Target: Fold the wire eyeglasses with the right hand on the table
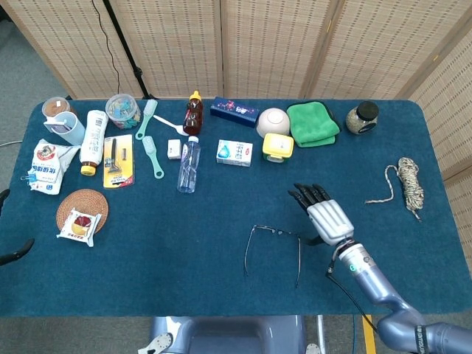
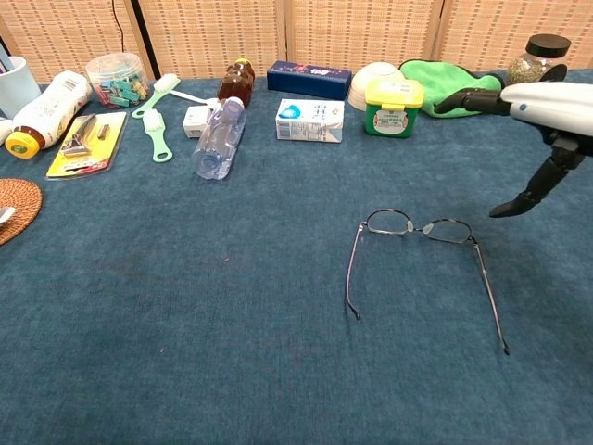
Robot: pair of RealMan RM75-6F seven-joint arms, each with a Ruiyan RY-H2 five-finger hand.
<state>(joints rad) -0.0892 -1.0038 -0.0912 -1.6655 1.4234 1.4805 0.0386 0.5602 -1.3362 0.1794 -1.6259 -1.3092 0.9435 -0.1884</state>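
Wire eyeglasses [image 1: 273,249] beside spread, empty robot hand [image 1: 324,217]

Blue table [image 1: 184,251]: open eyeglasses [image 1: 273,247], water bottle [image 1: 189,164], rope [image 1: 404,184].

One pair of glasses [image 1: 273,247] just left of the right hand [image 1: 327,219]; beyond it three bottles [image 1: 189,164], one jar [image 1: 362,117], one bowl [image 1: 273,122], one cloth [image 1: 312,123]; one rope [image 1: 404,184] to its right.
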